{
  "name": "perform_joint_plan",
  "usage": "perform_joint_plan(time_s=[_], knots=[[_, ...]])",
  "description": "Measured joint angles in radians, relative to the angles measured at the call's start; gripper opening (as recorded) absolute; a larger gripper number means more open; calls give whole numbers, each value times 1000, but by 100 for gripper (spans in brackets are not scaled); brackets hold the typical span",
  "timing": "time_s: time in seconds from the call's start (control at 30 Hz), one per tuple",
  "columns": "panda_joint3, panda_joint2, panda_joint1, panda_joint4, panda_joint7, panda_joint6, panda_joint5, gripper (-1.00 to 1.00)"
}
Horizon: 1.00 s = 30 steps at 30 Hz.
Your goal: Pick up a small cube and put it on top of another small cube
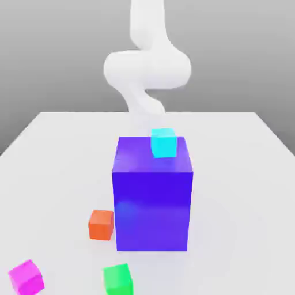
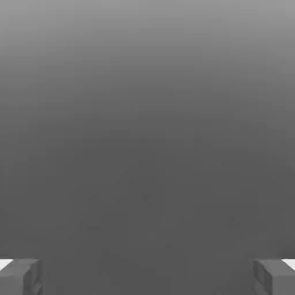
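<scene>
We find the stacking unstarted, as far as we can judge. The pink cube lies on the table, near the exterior view's left edge, well apart from the green cube. The gripper has its fingers wide apart, nothing between them. Reach, grasp, lift and placing on another small cube all remain for us.

White tabletop with big blue-purple block, small orange cube, magenta-pink cube and green cube.
</scene>
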Motion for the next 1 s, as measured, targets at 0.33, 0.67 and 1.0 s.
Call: perform_joint_plan(time_s=[0.33, 0.67, 1.0], knots=[[-78, 368, -66, 9, 72, 107, 35, 0], [-149, 731, -153, 17, 127, 211, 93, 0], [-183, 1096, -235, 31, 170, 325, 160, 0]])
